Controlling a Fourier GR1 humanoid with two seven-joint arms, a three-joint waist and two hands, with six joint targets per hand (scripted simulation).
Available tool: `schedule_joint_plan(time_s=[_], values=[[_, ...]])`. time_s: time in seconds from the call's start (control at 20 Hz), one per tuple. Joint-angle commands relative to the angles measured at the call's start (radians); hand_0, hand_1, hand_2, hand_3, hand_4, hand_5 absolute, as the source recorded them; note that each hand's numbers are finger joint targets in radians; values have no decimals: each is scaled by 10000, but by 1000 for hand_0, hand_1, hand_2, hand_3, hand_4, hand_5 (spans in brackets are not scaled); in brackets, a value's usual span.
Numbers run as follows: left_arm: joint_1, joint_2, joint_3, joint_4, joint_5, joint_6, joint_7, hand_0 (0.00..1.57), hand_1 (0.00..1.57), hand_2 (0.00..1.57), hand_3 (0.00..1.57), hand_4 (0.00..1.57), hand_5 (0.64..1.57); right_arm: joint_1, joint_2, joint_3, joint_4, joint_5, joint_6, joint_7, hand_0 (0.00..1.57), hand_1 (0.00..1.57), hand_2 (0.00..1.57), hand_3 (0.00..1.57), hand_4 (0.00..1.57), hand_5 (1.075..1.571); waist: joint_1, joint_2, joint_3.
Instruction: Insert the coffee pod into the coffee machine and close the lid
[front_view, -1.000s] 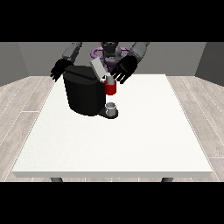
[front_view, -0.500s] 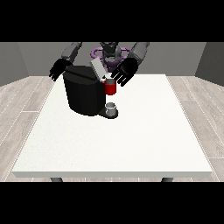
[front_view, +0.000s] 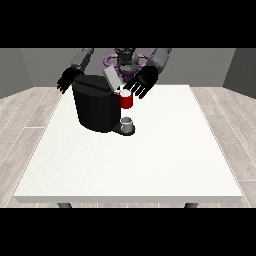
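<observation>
1. A black coffee machine (front_view: 96, 107) is seen on the white tabletop (front_view: 150, 160), its grey lid (front_view: 111, 79) raised and tilted.
2. A red thing at the machine (front_view: 126, 100) is seen above a small grey cup (front_view: 127, 123).
3. The hand at the view's right (front_view: 142, 83) is held open, fingers spread, just beside the red thing.
4. The hand at the view's left (front_view: 65, 80) is held open behind the machine.
5. The pod cannot be made out.
</observation>
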Motion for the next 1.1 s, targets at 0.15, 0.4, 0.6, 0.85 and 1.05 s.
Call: schedule_joint_plan(time_s=[0.15, 0.4, 0.6, 0.85, 1.05], values=[[326, 99, -60, 23, -180, 172, -504, 1066, 1066, 1115, 928, 371, 1571, 162, -28, -91, -25, -49, 10, -179, 0, 0, 0, 0, 431, 1571, 81, 92, -10], [456, -176, -650, 56, -568, -440, -565, 0, 0, 0, 0, 0, 1571, 248, 181, 121, 73, 121, -173, -29, 0, 0, 0, 0, 415, 1571, 194, -259, -8], [257, -86, -614, -74, -685, -469, -285, 0, 0, 0, 0, 0, 1571, 223, 17, -183, 518, -39, 29, -650, 0, 0, 0, 0, 447, 1571, 273, -96, -7], [-30, -361, -653, -434, -751, -478, -69, 0, 0, 0, 0, 0, 1571, 81, -34, -531, 1145, -206, 35, -1051, 0, 0, 0, 0, 375, 1571, 533, -236, -3], [25, 78, -530, -207, -774, -831, -374, 0, 0, 0, 0, 0, 1571, -164, -118, -341, 754, -42, -158, -183, 0, 0, 0, 0, 338, 1571, 499, -422, -9]])
